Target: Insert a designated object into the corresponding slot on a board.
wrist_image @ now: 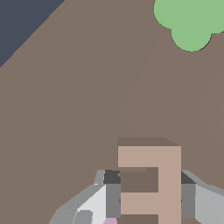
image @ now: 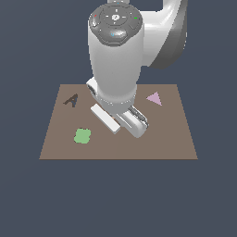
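Observation:
In the wrist view the light tan E-shaped block (wrist_image: 151,183) lies between my gripper's (wrist_image: 150,194) two fingers, whose dark pads (wrist_image: 112,194) press against its two sides. The gripper is shut on it, low over the brown board (wrist_image: 87,87). In the exterior view the arm's hand (image: 111,121) is over the middle of the board (image: 162,139) and hides the block. The E-shaped slot is out of view in both frames.
A green blob (image: 82,136) lies on the board toward the exterior view's left and also shows in the wrist view (wrist_image: 190,24). A dark A-shaped recess (image: 71,100) is at the far left, and a pink triangle (image: 154,98) at the far right.

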